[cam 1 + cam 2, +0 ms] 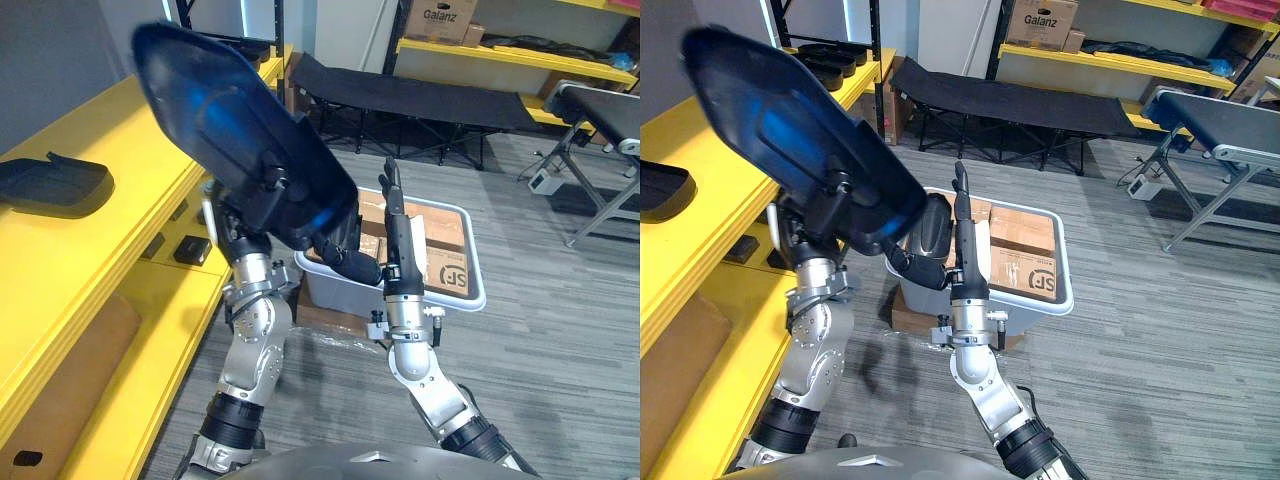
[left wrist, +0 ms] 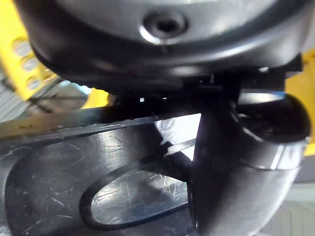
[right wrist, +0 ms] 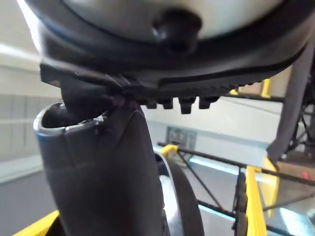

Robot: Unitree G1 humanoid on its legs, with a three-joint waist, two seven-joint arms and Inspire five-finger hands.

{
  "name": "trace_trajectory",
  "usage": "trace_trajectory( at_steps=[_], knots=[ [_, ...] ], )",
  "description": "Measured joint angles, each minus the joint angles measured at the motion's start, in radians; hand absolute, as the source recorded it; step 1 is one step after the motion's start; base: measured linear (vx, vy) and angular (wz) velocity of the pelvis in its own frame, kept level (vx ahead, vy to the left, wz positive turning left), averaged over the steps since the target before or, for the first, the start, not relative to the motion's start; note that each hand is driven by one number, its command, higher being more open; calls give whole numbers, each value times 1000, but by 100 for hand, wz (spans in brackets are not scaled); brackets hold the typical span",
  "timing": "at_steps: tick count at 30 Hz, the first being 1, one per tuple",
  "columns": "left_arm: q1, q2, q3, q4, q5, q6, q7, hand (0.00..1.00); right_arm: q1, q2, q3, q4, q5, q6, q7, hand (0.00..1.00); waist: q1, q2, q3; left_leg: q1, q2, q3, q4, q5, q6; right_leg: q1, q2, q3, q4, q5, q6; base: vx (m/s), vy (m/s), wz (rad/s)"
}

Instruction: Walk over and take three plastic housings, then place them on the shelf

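My left hand is raised and shut on a large dark plastic housing, held tilted above the yellow shelf's edge. The left wrist view has my thumb pressed against the housing's scratched black surface. A second housing lies on the top of the yellow shelf. Another dark housing sticks out of the white bin. My right hand stands upright beside the held housing, open and holding nothing.
The white bin holds cardboard boxes and sits on a brown cardboard box just ahead. A black folding cot stands behind it, and a metal-legged table at the right. Several more dark housings lie farther along the shelf.
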Motion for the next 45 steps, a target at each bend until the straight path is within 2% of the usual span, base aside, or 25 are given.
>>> trace_trajectory(
  at_steps=[3, 7, 11, 14, 17, 20, 23, 25, 27, 31, 34, 37, 38, 41, 43, 45],
  knots=[
    [2, 4, 57, 8, 110, 11, 67, 0, 0, 1, -7, -37, 119, -18, 117, 100, 2, 2, -1, 0, 2, 0, 0, -2, -2, 0, 2, 1, -2, 0, 0, 0, 0, 0],
    [8, 20, 84, 80, 202, 12, 82, 0, 2, 2, -17, -113, 158, -23, 187, 100, 2, 2, -1, 2, 3, 8, 0, -4, -2, -2, 2, 8, -1, 0, 0, 0, 0, -4],
    [32, 26, 99, 171, 200, 12, 87, 0, 53, 13, -95, -181, 237, -23, 229, 100, -1, 2, 0, 2, 3, 26, 0, -10, 0, -16, 1, 29, 1, 2, 3, -3, 3, -14],
    [83, 25, 126, 191, 171, 10, 69, 0, 129, 21, -201, -190, 303, -10, 256, 100, -12, 3, 0, 3, 2, 40, 0, -14, 1, -19, 1, 39, 1, 4, 6, 15, -2, -11],
    [134, 21, 165, 189, 164, -2, 54, 0, 201, 30, -315, -190, 387, 43, 279, 100, -26, 7, 2, 3, 3, 51, 0, -16, 0, -25, 1, 50, 1, 7, 11, 17, -4, -10],
    [174, 17, 202, 135, 113, -4, 11, 0, 281, 31, -443, -184, 404, 94, 282, 100, -35, 17, 6, 3, 3, 58, 0, -21, 0, -30, 1, 59, 1, 7, 12, 19, -4, -8],
    [221, 14, 213, 56, 74, -28, -21, 0, 303, 34, -491, -176, 425, 131, 288, 100, -46, 21, 6, 3, 3, 63, 0, -23, 0, -28, 1, 66, 1, 8, 12, 17, -5, -7],
    [245, 16, 216, -8, 52, -61, -61, 0, 312, 37, -527, -146, 470, 192, 342, 100, -50, 23, 7, 4, 3, 67, -1, -24, 0, -29, 1, 70, 1, 9, 14, -10, 0, -5],
    [250, 16, 221, -48, 51, -65, -88, 0, 310, 37, -531, -106, 477, 226, 365, 100, -48, 27, 8, 6, 3, 68, -1, -24, 0, -28, 1, 70, 2, 9, 15, -51, 2, 0],
    [262, 16, 219, -108, 53, -67, -132, 0, 303, 37, -527, -62, 530, 288, 404, 100, -30, 56, 20, -4, -1, 42, -4, -27, -6, -22, -2, 50, -1, 7, 14, -43, 5, 12],
    [293, 15, 220, -189, 59, -63, -146, 0, 271, 37, -500, -55, 527, 297, 403, 100, -20, 66, 20, -36, -2, -17, -3, -12, -8, -7, 1, -17, -19, 5, 11, -25, -26, 60],
    [323, 13, 235, -242, 89, -58, -144, 0, 219, 36, -471, -34, 488, 296, 405, 100, 15, 66, 23, -53, -2, -59, -1, -3, -10, 7, 7, -65, -35, 9, 16, -11, -36, 48],
    [344, 13, 262, -262, 91, -57, -140, 0, 182, 36, -436, -15, 481, 296, 410, 100, 40, 66, 24, -60, -1, -76, -1, 1, -8, 14, 10, -83, -39, 9, 15, 18, -43, 36],
    [371, 5, 333, -272, 87, -57, -135, 0, 120, 37, -364, 29, 430, 294, 426, 100, 71, 62, 29, -70, -5, -118, 0, 7, -8, 37, 16, -127, -54, 9, 15, 28, -44, 43],
    [390, -9, 376, -273, 78, -57, -140, 0, 84, 38, -315, 56, 407, 293, 440, 100, 109, 55, 33, -72, -9, -131, 0, 6, -8, 45, 15, -141, -56, 7, 13, 33, -29, 23],
    [411, -22, 407, -275, 72, -59, -149, 0, 56, 42, -285, 67, 407, 293, 447, 100, 119, 52, 35, -76, -16, -145, 0, 7, -6, 50, 11, -155, -57, 6, 13, 21, -4, 22]
  ],
)
